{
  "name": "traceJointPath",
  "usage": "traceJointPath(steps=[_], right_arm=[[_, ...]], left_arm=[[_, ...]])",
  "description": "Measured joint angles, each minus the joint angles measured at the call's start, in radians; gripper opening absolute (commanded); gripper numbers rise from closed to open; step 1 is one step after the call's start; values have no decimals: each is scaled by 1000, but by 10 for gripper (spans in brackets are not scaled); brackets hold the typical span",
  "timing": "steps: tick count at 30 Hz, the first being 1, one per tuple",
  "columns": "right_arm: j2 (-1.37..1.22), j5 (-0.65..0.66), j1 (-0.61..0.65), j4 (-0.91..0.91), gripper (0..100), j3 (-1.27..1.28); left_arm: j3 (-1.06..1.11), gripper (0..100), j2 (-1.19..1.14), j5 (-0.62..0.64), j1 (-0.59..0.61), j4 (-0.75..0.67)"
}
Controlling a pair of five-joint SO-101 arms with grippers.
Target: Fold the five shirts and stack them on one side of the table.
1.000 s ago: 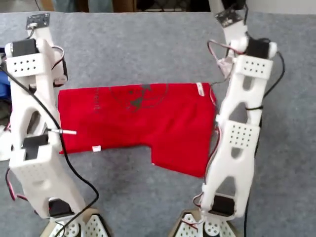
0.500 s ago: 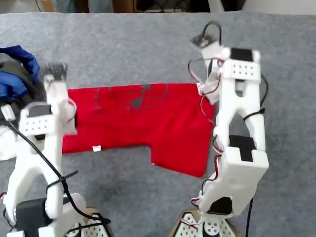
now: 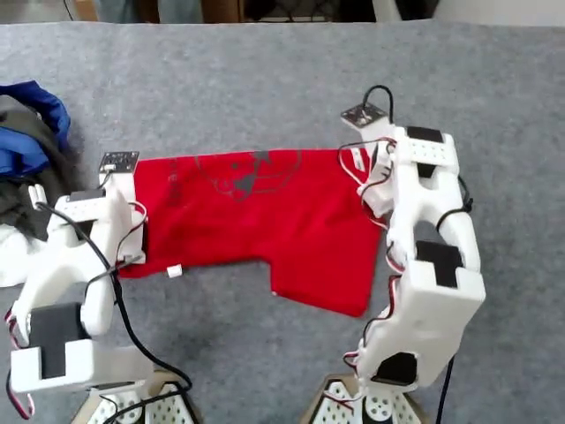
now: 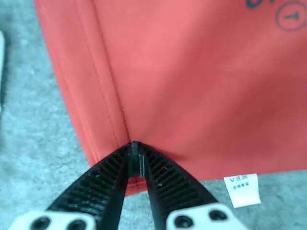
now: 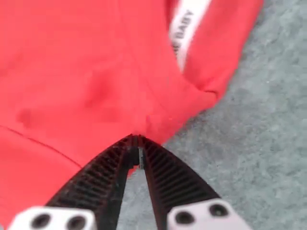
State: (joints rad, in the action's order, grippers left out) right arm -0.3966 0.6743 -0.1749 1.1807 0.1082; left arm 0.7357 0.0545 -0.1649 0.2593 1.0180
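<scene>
On grey table (image 3: 265,88), folded red shirt (image 3: 265,225), dark print (image 3: 247,172), left hand (image 4: 134,146) and right hand (image 5: 135,140) shut empty at it.

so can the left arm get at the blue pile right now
Probably not yet: the left fingers are shut empty, pressing on the red shirt. The blue pile lies close beside it, nothing between.

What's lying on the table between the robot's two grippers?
The red shirt lies spread out between them. The left gripper is shut empty at one end and the right gripper at the other. The high view shows the whole stretch.
</scene>
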Motion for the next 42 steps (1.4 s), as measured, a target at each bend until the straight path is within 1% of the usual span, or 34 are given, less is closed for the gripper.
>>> traceJointPath(steps=[3,6,11,18,22,25,28,30,32,35,38,42], right_arm=[[-29,0,-23,-3,15,-3],[-31,0,-43,3,15,-18],[-32,6,-66,123,15,-106],[-21,6,-64,275,15,-301],[-20,6,-60,305,15,-411],[-21,6,-15,310,15,-471],[-60,5,48,310,15,-520],[-107,-2,86,310,15,-554],[-167,-15,101,302,15,-594],[-276,-40,100,282,15,-661],[-399,-49,97,279,15,-746],[-534,-51,51,284,15,-873]], left_arm=[[-18,29,-12,2,0,11],[-25,29,5,-25,0,15],[-25,29,87,-52,2,15],[-25,29,244,-52,3,15],[-51,29,342,-52,3,15],[-109,29,361,-52,3,-15],[-178,29,285,-52,-3,-54],[-238,29,183,-52,-9,-69],[-308,29,52,-21,-9,-100],[-416,29,-161,25,-6,-161],[-517,29,-353,28,15,-198],[-621,28,-476,6,40,-204]])
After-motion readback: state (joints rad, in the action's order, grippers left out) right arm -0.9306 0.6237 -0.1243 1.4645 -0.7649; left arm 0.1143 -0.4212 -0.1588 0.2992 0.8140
